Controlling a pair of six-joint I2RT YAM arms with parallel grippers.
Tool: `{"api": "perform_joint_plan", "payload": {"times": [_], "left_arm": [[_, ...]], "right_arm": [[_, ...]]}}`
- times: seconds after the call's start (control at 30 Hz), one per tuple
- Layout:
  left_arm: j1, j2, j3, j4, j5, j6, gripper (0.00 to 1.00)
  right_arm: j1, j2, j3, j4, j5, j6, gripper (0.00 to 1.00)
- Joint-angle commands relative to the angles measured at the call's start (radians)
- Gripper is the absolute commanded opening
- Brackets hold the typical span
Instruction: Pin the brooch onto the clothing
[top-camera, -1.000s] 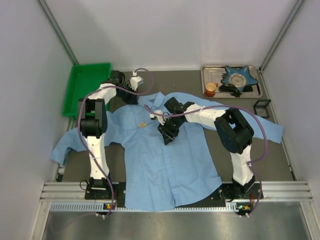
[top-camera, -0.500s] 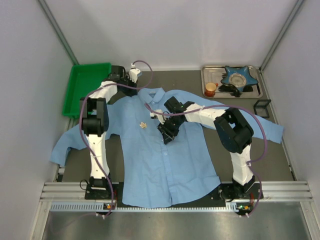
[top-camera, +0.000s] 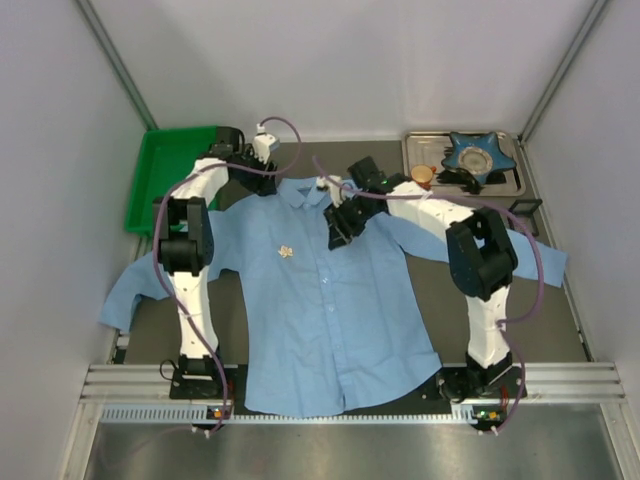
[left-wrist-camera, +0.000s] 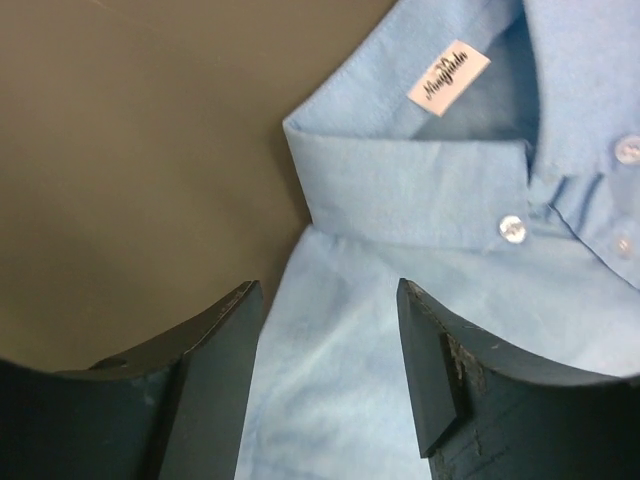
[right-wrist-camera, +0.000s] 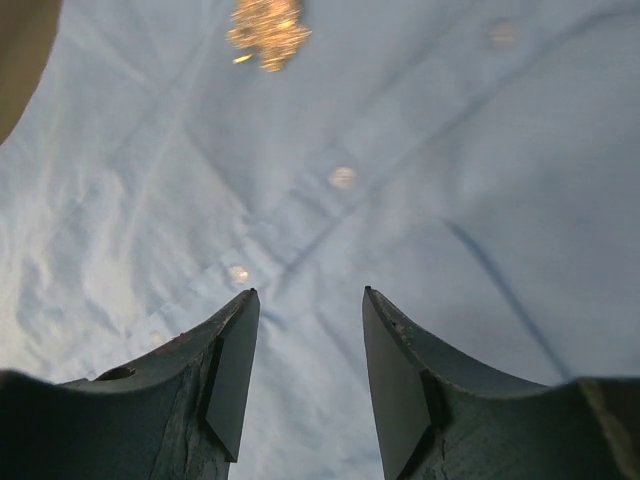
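The clothing (top-camera: 330, 300), a light blue button-up shirt, lies spread flat on the dark table, collar at the far side. The brooch (top-camera: 286, 252), a tiny gold ornament, sits on its chest left of the button line; the right wrist view shows the brooch (right-wrist-camera: 268, 30) ahead of the fingers. My left gripper (top-camera: 258, 185) hovers open over the shoulder fabric beside the collar (left-wrist-camera: 400, 180), and in its own view the left gripper (left-wrist-camera: 328, 290) holds nothing. My right gripper (top-camera: 337, 232) is open above the button placket (right-wrist-camera: 340, 178), and the right gripper (right-wrist-camera: 310, 292) is empty.
A green bin (top-camera: 170, 175) stands at the far left. At the far right a metal tray (top-camera: 510, 185) holds a blue star-shaped dish (top-camera: 478, 152) and an orange cup (top-camera: 421, 178). A small black box (top-camera: 524, 215) lies near the shirt's right sleeve.
My left gripper has opened and let go of the shirt by the collar. The right arm has moved toward the collar, its jaws a little wider. The shirt lies flatter.
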Motion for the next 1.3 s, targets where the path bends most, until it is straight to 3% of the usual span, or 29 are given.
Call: {"api": "perform_joint_plan", "payload": {"times": [0.0, 0.17, 0.2, 0.3, 0.63, 0.93, 1.13, 1.17, 1.27], "left_arm": [[0.025, -0.144, 0.01, -0.168, 0.032, 0.038, 0.64], [0.033, -0.207, -0.139, -0.225, 0.039, 0.045, 0.71], [0.036, -0.215, -0.151, -0.255, 0.03, 0.035, 0.86], [0.047, -0.217, -0.171, -0.335, 0.004, 0.037, 0.87], [0.114, -0.299, -0.352, -0.275, -0.142, 0.095, 0.85], [0.107, -0.305, -0.286, -0.231, -0.105, 0.081, 0.89], [0.068, -0.353, -0.225, -0.173, -0.073, -0.003, 0.93], [0.064, -0.356, -0.208, -0.174, -0.059, -0.018, 0.99], [0.056, -0.382, -0.157, -0.142, -0.071, -0.081, 0.99]], "right_arm": [[-0.137, -0.06, 0.08, 0.008, 0.066, 0.028, 0.47], [-0.209, -0.012, 0.108, 0.004, 0.273, -0.012, 0.45], [-0.217, -0.003, 0.109, 0.002, 0.293, -0.016, 0.45], [-0.24, 0.034, 0.102, -0.005, 0.351, -0.027, 0.43], [-0.313, 0.112, 0.057, -0.039, 0.48, -0.047, 0.37], [-0.361, 0.071, 0.028, -0.047, 0.489, -0.038, 0.36], [-0.367, -0.017, 0.039, -0.036, 0.309, -0.029, 0.45], [-0.367, -0.029, 0.046, -0.035, 0.284, -0.021, 0.49], [-0.365, -0.095, 0.088, -0.022, 0.21, 0.001, 0.57]]}}
